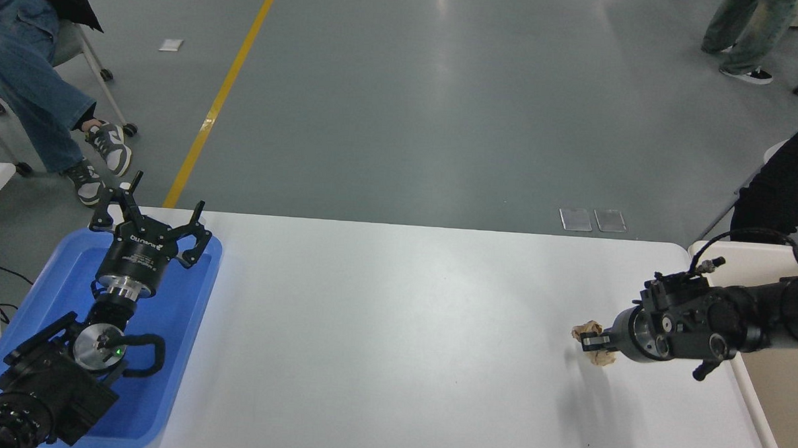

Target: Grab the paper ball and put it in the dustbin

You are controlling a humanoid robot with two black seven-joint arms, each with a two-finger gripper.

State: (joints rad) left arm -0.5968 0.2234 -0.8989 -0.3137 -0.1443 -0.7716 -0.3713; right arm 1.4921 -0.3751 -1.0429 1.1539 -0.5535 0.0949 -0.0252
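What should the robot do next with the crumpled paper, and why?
Probably carry it right, over the dustbin. The right end effector is shut on the paper ball, which looks lifted off the table with its shadow below, and the bin sits just beside that arm. The left end effector is parked over the blue tray.

Bright, even overhead light fills the scene. The grey floor (404, 103) carries soft pale reflections, the strongest a vertical streak toward 12 o'clock. The white bench (381, 331) is close to overexposed, with a mild sheen across its middle. Shadows are faint and diffuse: a soft grey smear lies on the bench at 4 o'clock, below the right end effector (590, 340). Focus is sharp throughout, without motion blur. Straight edges bow slightly toward the corners.
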